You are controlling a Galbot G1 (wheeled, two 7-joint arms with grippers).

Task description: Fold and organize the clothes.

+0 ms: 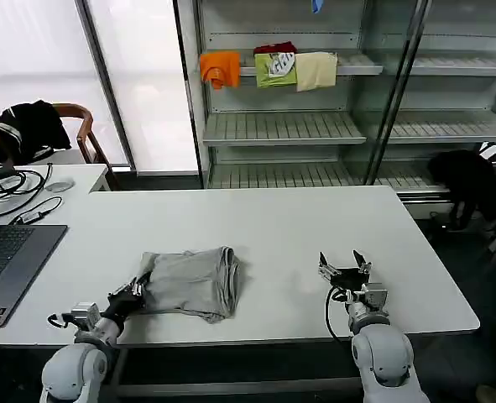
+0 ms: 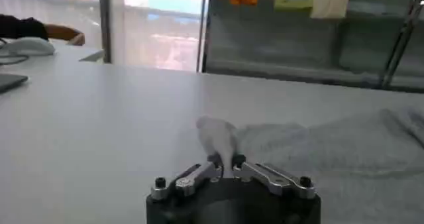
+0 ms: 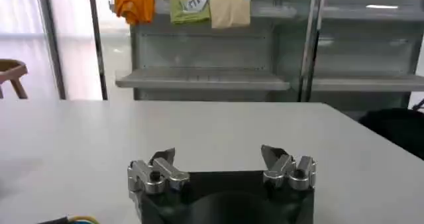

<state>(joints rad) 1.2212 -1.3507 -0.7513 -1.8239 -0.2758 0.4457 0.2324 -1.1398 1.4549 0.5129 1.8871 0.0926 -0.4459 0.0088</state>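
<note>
The left gripper (image 1: 135,290), jaws clenched on soft cloth, grips the folded grey T-shirt (image 1: 193,282) at its nine-o'clock edge. At three o'clock over the smooth white table (image 1: 315,227), the right gripper (image 1: 344,267) hovers with jaws released.

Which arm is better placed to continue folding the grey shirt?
The left. Its gripper is shut on the shirt at its left edge. The right gripper hovers open over bare table, apart from it.

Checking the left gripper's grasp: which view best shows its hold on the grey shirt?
The left wrist view: the left gripper pinches a fold of the light grey shirt. The head view shows the whole shirt, with the pinch too small.
</note>
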